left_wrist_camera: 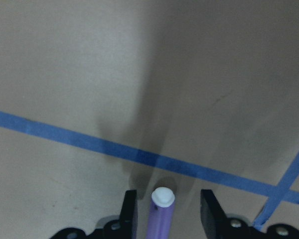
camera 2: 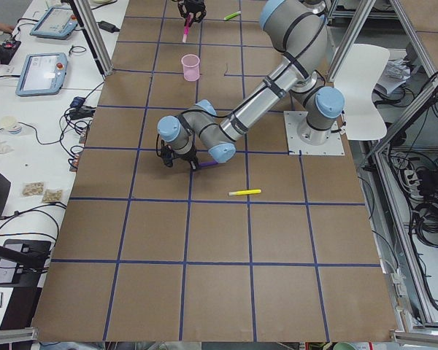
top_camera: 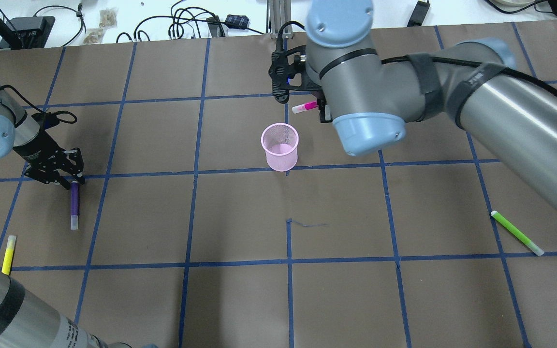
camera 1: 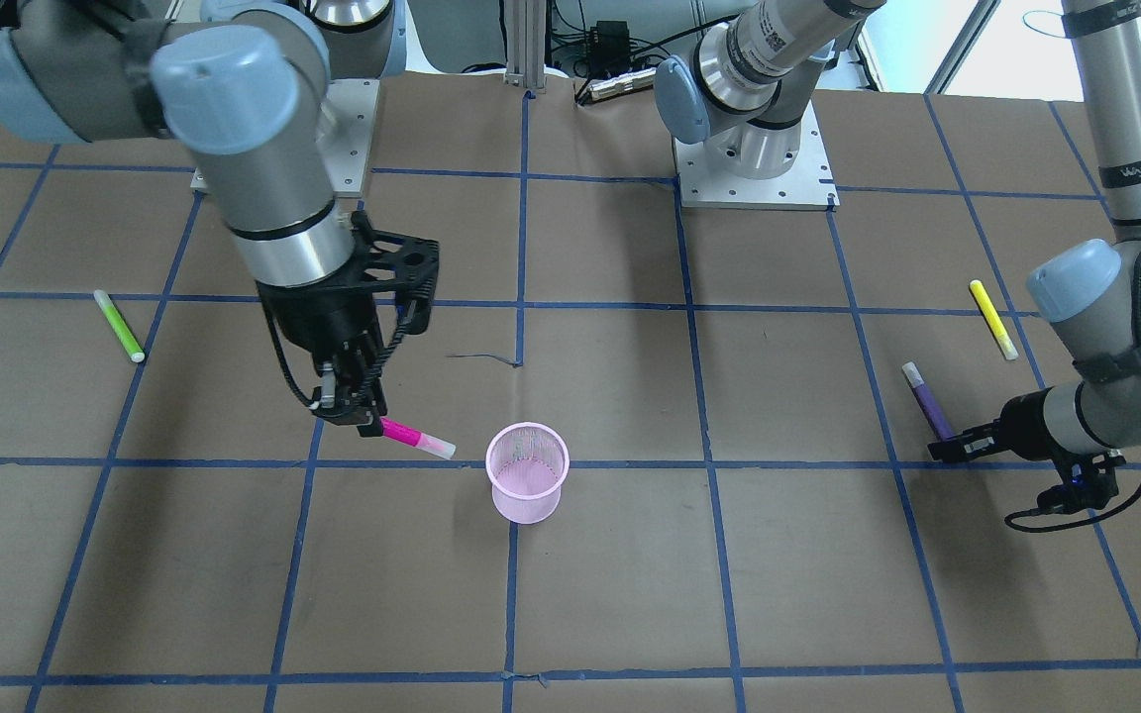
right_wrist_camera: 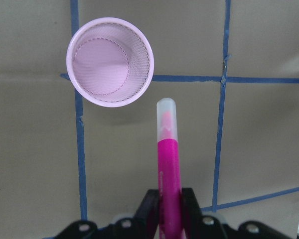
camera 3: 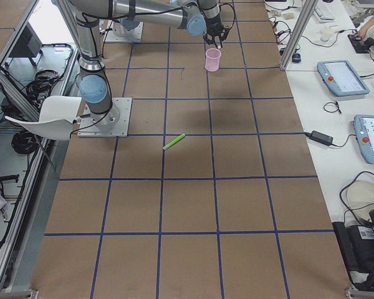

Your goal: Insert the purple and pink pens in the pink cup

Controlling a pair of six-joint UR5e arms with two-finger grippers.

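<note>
Cup (camera 1: 528,485), one: pink wire mesh, upright on the worktop (camera 1: 630,594), mouth open upward. Pens, four. Pink pen (camera 1: 417,437), one, clear cap: held off the worktop, clamped at its tail by the right gripper (camera 1: 369,424), cap end just short of the cup's rim. Purple pen (camera 1: 928,401), one, white tip: flat, well apart from the cup on the robot's left; left gripper (camera 1: 937,449) spread around one end, a gap on each side. Yellow pen (camera 1: 992,319), one: farther from the cup than the purple. Green pen (camera 1: 120,325), one: far off on the cup's opposite side.
</note>
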